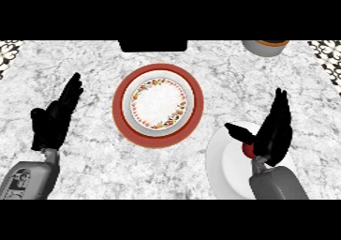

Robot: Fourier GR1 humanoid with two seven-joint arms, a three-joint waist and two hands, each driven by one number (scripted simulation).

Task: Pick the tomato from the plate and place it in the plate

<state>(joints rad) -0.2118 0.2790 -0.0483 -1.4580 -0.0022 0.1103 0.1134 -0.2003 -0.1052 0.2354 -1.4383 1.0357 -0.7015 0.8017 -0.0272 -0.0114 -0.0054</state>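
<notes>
A red tomato (pixel 248 149) lies on a plain white plate (pixel 225 168) at the lower right, mostly hidden under my right hand (pixel 272 133). That hand hangs over the tomato with straight fingers pointing away and the thumb spread to the left; it does not curl round the tomato. At the centre of the counter stands a white plate with a floral rim (pixel 159 103) on a red charger (pixel 123 115). My left hand (pixel 55 117) rests open at the left, fingers up, holding nothing.
A black object (pixel 152 45) sits at the counter's far edge above the floral plate. A grey pot with an orange top (pixel 264 47) stands at the far right. Patterned tiles show at both upper corners.
</notes>
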